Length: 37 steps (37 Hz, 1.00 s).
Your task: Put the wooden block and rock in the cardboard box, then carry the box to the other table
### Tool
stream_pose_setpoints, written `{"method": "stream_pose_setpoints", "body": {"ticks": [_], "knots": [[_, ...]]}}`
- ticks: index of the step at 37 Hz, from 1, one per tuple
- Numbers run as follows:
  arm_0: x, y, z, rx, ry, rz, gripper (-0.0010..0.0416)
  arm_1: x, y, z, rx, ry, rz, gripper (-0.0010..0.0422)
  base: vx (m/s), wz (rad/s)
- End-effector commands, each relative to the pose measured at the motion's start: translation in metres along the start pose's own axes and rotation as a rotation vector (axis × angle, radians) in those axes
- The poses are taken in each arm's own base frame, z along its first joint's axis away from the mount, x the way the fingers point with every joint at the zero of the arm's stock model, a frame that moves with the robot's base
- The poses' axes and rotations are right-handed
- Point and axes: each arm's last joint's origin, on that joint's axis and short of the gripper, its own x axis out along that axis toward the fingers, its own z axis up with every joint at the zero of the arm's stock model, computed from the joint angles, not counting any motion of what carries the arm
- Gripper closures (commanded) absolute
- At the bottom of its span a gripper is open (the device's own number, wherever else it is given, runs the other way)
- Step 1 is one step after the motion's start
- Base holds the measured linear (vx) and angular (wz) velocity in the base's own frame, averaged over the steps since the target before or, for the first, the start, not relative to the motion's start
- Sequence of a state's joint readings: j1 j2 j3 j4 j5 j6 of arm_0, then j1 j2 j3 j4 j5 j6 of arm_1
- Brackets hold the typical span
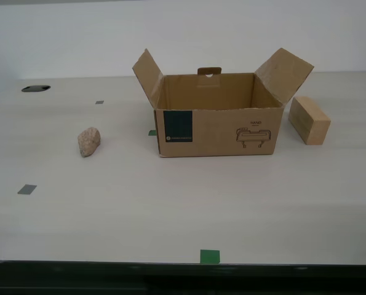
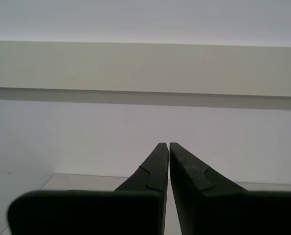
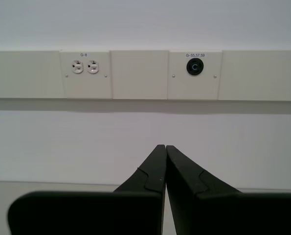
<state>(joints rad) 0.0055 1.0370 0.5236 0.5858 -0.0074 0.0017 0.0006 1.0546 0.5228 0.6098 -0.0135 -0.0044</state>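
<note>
The brown corrugated cardboard box (image 1: 218, 130) stands open, flaps raised, with the speckled pinkish oval rock (image 1: 89, 141) well off at nine o'clock and the pale rectangular wooden block (image 1: 309, 120) just beside at three o'clock.

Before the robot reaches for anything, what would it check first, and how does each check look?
1. Cardboard box flaps open: ok.
2. Box interior free: cannot tell, its floor is hidden.
3. Rock lying free on the table, apart from the box: ok.
4. Wooden block reachable beside the box: ok.
5. My first gripper ready to grasp: not ok, jaws shut.
6. My second gripper ready: not ok, jaws shut.
</note>
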Motion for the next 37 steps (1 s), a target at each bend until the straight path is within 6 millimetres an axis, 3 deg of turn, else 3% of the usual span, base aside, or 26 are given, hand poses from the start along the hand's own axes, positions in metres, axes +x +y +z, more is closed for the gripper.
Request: {"method": "stream_pose_setpoints", "body": {"ticks": [1, 37], "knots": [[0.0, 0.0002, 0.0006, 0.0, -0.005, 0.0, 0.0405, 0.0, 0.0, 0.0007, 0.001, -0.006, 0.0, 0.0412, 0.0, 0.0], [0.0, 0.0002, 0.0007, 0.0, -0.005, 0.0, 0.0405, 0.0, -0.0001, 0.0007, 0.001, -0.006, 0.0, 0.0412, 0.0, 0.0]]}}
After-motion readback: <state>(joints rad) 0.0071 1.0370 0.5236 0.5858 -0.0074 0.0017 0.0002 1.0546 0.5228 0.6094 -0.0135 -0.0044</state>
